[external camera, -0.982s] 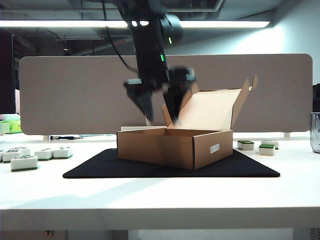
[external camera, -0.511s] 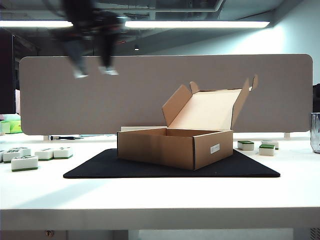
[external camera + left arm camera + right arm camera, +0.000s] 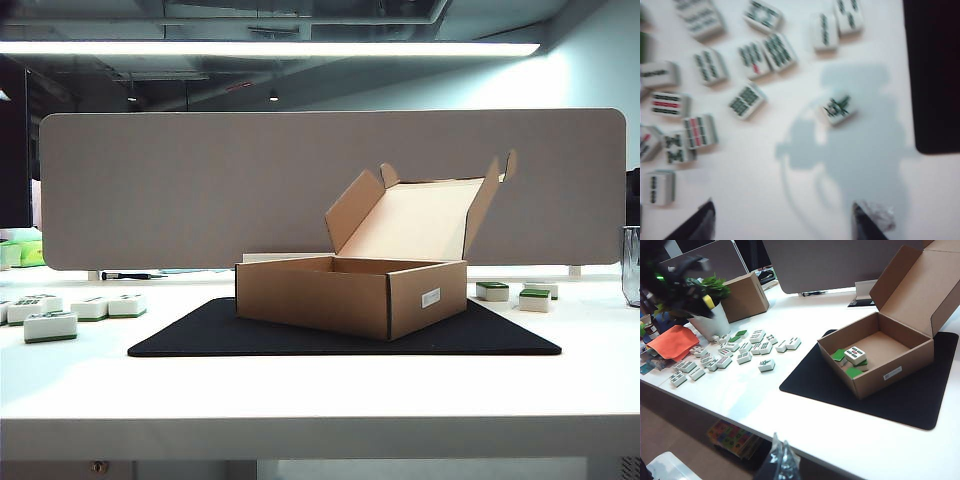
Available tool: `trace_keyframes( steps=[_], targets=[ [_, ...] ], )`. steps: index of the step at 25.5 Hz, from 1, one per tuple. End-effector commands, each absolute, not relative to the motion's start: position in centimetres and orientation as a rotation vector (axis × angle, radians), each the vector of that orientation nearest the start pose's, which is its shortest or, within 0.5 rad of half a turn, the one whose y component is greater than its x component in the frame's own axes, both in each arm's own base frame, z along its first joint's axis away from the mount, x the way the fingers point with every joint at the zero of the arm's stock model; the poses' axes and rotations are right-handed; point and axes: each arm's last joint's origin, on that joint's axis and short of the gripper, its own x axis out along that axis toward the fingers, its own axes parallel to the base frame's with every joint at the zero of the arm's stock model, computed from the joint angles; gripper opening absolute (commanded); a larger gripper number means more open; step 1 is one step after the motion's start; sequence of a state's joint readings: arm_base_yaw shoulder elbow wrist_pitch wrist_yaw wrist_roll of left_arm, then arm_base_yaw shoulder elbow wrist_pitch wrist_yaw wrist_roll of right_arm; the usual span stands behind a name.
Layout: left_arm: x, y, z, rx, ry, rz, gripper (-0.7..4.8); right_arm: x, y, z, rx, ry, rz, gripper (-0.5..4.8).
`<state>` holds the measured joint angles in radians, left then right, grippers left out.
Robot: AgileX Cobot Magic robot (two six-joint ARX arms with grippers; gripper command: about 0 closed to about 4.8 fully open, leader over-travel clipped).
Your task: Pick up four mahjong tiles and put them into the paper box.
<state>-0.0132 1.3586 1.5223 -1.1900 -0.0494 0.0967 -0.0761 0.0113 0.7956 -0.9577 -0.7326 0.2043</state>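
The paper box [image 3: 340,295] stands open on a black mat [image 3: 300,340], its lid tilted back. In the right wrist view the paper box [image 3: 900,365] holds a face-up mahjong tile [image 3: 856,354] and two green-backed ones beside it. Several loose mahjong tiles [image 3: 747,352] lie on the white table beside the mat. My left gripper [image 3: 785,220] hangs open above those tiles [image 3: 747,100], with nothing between its fingertips [image 3: 707,222], and one lone tile [image 3: 839,107] lies nearest. My right gripper [image 3: 780,455] is shut and empty, off the table's near edge. Neither gripper shows in the exterior view.
A white plant pot [image 3: 710,322], a closed brown carton [image 3: 745,297] and an orange cloth [image 3: 672,342] sit beyond the loose tiles. Three more tiles [image 3: 533,299] lie right of the mat. A grey partition [image 3: 330,190] closes the back, and a glass [image 3: 631,265] stands at far right.
The left arm has swung from above the open box up and to the left, out of the exterior view. The box and the tiles have not moved.
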Motion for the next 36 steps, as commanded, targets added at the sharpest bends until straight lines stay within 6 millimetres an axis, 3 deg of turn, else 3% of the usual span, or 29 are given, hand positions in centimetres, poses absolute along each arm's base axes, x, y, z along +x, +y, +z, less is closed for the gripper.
trace_keyframes(
  steps=[1,4,10,14,19,23,28,36],
  targets=[
    [21.9,0.5,38.4,0.105,0.930,0.014,3.40,-2.6,2.1,31.0,0.244,0.182,0.645,-0.01],
    [18.0,0.5,38.3,0.099,0.822,0.021,3.40,-2.6,2.1,31.0,0.244,0.182,0.645,-0.01],
    [13.2,0.3,36.2,0.107,0.758,0.019,3.40,-2.6,2.1,31.0,0.244,0.183,0.644,-0.01],
    [9.0,0.2,32.9,0.095,0.694,0.003,3.41,-2.6,2.1,31.0,0.244,0.183,0.644,-0.01],
    [5.6,-0.3,30.2,0.050,0.591,-0.141,3.41,-2.6,2.1,31.0,0.244,0.182,0.645,-0.01],
    [4.0,-0.7,29.6,0.023,0.498,-0.253,3.41,-2.6,2.1,31.0,0.244,0.183,0.645,-0.01],
    [2.6,-0.7,30.0,0.024,0.389,-0.265,3.41,-2.6,2.1,31.0,0.244,0.183,0.645,-0.01],
    [3.4,-0.8,31.7,0.024,0.144,-0.280,3.41,-2.6,2.1,31.0,0.244,0.183,0.644,-0.01]
  ],
)
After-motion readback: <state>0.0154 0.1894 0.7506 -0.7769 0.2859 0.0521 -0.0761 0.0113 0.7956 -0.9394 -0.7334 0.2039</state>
